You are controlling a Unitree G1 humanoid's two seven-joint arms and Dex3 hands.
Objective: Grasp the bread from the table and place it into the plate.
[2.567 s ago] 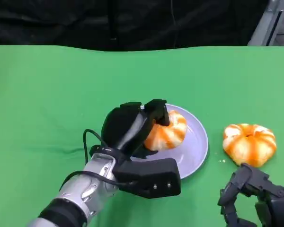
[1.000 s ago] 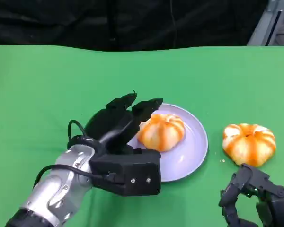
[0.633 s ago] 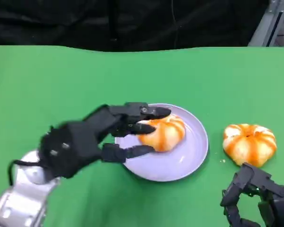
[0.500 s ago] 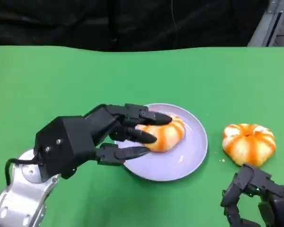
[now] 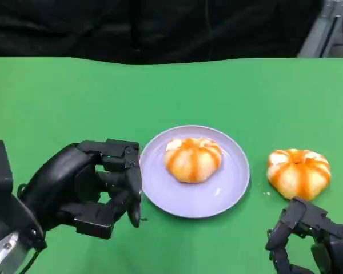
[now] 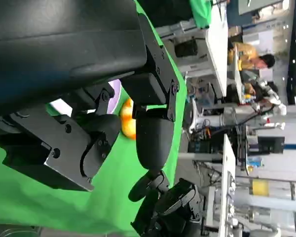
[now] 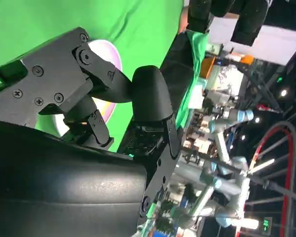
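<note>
Orange-striped bread [image 5: 192, 159] is seen lying in the lavender plate [image 5: 228, 191], approx. centre, on the green surface [image 5: 57, 103]. A 2nd bread [image 5: 298, 173] is set on the surface just beside the plate. Left robot hand [image 5: 97, 185] is held w/ fingers curled, nothing gripped. Right robot hand [image 5: 308, 240]: fingers bent, nothing held.

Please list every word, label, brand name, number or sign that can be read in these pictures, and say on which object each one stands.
None can be read.
Bread on the plate, plate, second bread, green table: no text.
Left hand, right hand: no readable marking.
Background signs and screens in the wrist views: too small and blurred.
</note>
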